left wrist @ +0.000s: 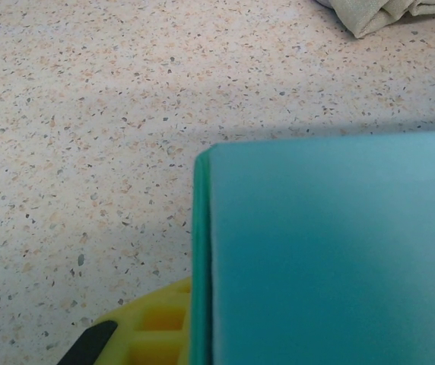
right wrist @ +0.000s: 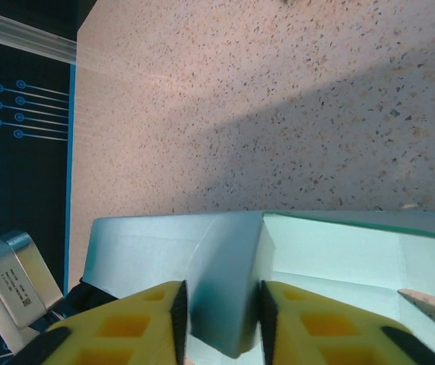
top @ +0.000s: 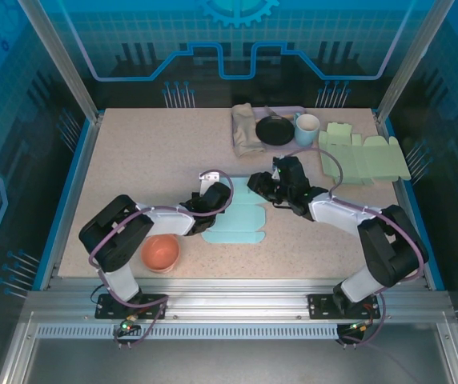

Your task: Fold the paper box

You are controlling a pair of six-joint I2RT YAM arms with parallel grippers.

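the pale teal paper box lies mid-table, mostly flat, one side panel folded up.

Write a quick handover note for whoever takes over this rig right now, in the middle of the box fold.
Left gripper: shut on a panel at the left side of the light blue paper box.
Right gripper: a raised wall of the box stands between its pads; I cannot tell whether it is pinching.
Box: in the middle of the table, between the two grippers, with its base lying flat.
Done: at least one wall is lifted.
Left: the other walls and flaps, then closing it.
The flat green blanks lie at the far right, untouched.
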